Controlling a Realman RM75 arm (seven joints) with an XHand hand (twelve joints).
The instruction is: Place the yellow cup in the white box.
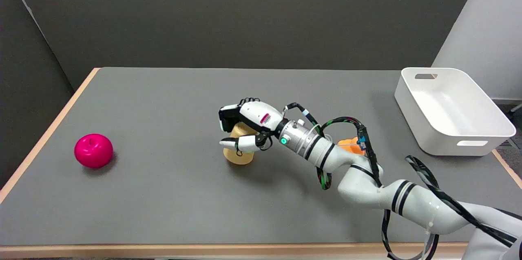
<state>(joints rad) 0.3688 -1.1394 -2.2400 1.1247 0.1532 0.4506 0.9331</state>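
The yellow cup (240, 150) stands mid-bench, under the right hand (244, 126), whose fingers wrap its upper part; whether they truly grip it, I cannot tell. The white box (450, 135), smooth plastic with slotted handles, sits at the far right edge of the bench (163, 194), which is matte grey with a pale wooden rim. A glossy pink apple (93, 150) lies far left. Grey walls stand behind.

Small red-and-white sticker on the back of the right hand (249, 123). Print too small to read. No other lettering legible.
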